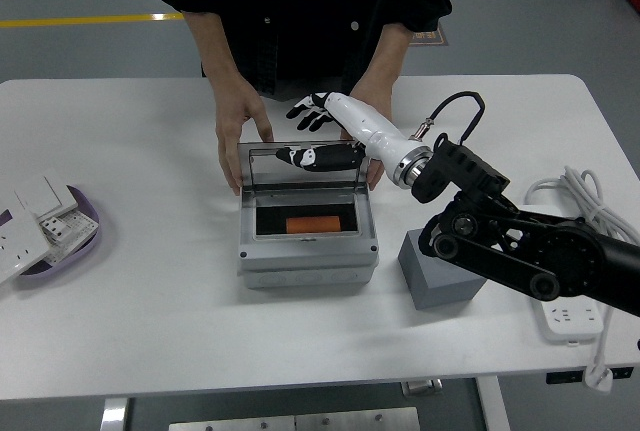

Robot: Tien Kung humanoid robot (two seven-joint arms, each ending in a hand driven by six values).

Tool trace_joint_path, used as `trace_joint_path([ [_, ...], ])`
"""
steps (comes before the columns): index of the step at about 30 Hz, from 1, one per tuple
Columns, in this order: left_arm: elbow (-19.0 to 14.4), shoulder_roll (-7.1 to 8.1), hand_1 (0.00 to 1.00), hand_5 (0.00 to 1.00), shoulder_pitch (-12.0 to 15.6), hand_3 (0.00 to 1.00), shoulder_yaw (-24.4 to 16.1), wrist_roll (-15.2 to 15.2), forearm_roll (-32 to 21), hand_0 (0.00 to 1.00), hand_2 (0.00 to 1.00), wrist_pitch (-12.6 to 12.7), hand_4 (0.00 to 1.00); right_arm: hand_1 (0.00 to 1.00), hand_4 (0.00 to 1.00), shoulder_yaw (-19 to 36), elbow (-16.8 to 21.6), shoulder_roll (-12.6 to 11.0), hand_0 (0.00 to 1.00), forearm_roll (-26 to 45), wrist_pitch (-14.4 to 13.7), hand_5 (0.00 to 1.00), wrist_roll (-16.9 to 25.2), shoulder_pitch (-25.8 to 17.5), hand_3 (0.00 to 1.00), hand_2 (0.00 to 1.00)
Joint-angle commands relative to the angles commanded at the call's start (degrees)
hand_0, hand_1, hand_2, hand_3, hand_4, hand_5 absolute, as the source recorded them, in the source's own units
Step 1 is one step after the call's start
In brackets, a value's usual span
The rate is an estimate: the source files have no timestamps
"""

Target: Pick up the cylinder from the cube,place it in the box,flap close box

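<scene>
White-shelled, the right hand (322,129) hovers at frame centre with fingers spread, holding nothing, thumb against the raised clear lid (300,166) of the grey box (307,251). The orange cylinder (314,224) lies inside the box. A person's hands (240,126) grip the lid's sides. The grey cube (440,271) stands right of the box on the counter (150,301).

A lab: white table (150,331); grey floor (80,51) with yellow line (90,20).
</scene>
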Motion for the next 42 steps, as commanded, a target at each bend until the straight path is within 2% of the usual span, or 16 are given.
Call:
trace_joint_path([
  [4, 0.0, 0.01, 0.622, 0.230, 0.1, 0.635, -0.1, 0.0, 0.1, 0.599, 0.617, 0.0, 0.680, 0.620, 0.824, -0.5, 2.5, -1.2, 0.713, -1.2, -0.1, 0.454, -0.3, -1.0, 0.678, 0.631],
  [8, 0.0, 0.09, 0.623, 0.229, 0.1, 0.635, -0.6, 0.1, 0.4, 0.599, 0.617, 0.0, 0.679, 0.615, 0.819, -0.5, 6.5, -3.5, 0.697, -2.1, -0.3, 0.459, -0.5, -2.5, 0.677, 0.628],
  [12, -0.4, 0.20, 0.623, 0.229, 0.2, 0.635, -2.0, 0.1, 1.6, 0.599, 0.617, -0.1, 0.679, 0.615, 0.819, -0.4, 10.5, -5.7, 0.697, -2.6, -0.7, 0.459, -0.7, -5.0, 0.677, 0.628],
  [16, -0.9, 0.28, 0.623, 0.229, 0.3, 0.634, -3.8, 0.2, 3.4, 0.599, 0.617, -0.2, 0.679, 0.614, 0.819, -0.1, 13.6, -7.0, 0.682, -1.9, -0.8, 0.465, -0.9, -7.9, 0.676, 0.625],
  [21, -1.6, 0.29, 0.623, 0.225, 0.3, 0.635, -5.9, 0.3, 5.4, 0.599, 0.617, -0.3, 0.679, 0.606, 0.816, -0.1, 13.7, -7.4, 0.656, 4.8, 2.8, 0.470, 1.8, -11.0, 0.674, 0.622],
  [24, -1.7, 0.27, 0.623, 0.225, 0.3, 0.635, -6.5, 0.3, 6.0, 0.599, 0.617, -0.3, 0.679, 0.606, 0.816, 1.2, 13.5, -7.4, 0.656, 8.3, 3.3, 0.470, 3.4, -12.4, 0.674, 0.622],
  [25, -1.7, 0.27, 0.623, 0.226, 0.4, 0.635, -6.7, 0.3, 6.1, 0.599, 0.616, -0.3, 0.679, 0.606, 0.738, 2.0, 13.5, -7.5, 0.649, 9.1, 3.3, 0.461, 3.8, -13.0, 0.677, 0.632],
  [30, -1.6, 0.31, 0.623, 0.226, 0.6, 0.635, -6.8, 0.2, 6.0, 0.599, 0.616, -0.3, 0.679, 0.606, 0.738, 7.1, 14.8, -8.4, 0.649, 7.8, 3.0, 0.461, 4.6, -16.0, 0.677, 0.632],
  [31, -1.6, 0.32, 0.623, 0.225, 0.7, 0.635, -6.7, 0.2, 5.9, 0.599, 0.616, -0.3, 0.680, 0.625, 0.714, 8.3, 15.4, -8.7, 0.684, 7.3, 2.9, 0.480, 4.9, -16.7, 0.688, 0.648],
  [33, -1.4, 0.33, 0.623, 0.225, 0.8, 0.635, -6.4, 0.1, 5.6, 0.599, 0.616, -0.2, 0.680, 0.625, 0.714, 11.3, 17.3, -9.7, 0.684, 6.2, 2.7, 0.480, 5.8, -18.8, 0.688, 0.648],
  [37, -1.0, 0.40, 0.623, 0.224, 1.2, 0.635, -5.5, 0.0, 4.4, 0.598, 0.616, -0.1, 0.680, 0.626, 0.693, 18.0, 20.9, -11.6, 0.690, 5.9, 0.2, 0.464, 8.7, -23.6, 0.682, 0.647],
  [39, -0.7, 0.48, 0.623, 0.224, 1.7, 0.635, -5.1, -0.1, 3.8, 0.598, 0.616, 0.0, 0.680, 0.626, 0.693, 21.9, 20.9, -11.9, 0.690, 7.8, -1.5, 0.464, 10.9, -26.2, 0.682, 0.647],
  [42, -0.3, 0.46, 0.623, 0.224, 2.6, 0.635, -4.5, -0.2, 2.8, 0.598, 0.616, 0.3, 0.680, 0.626, 0.693, 27.4, 19.8, -11.2, 0.690, 11.0, -2.8, 0.464, 13.9, -30.0, 0.682, 0.647],
])
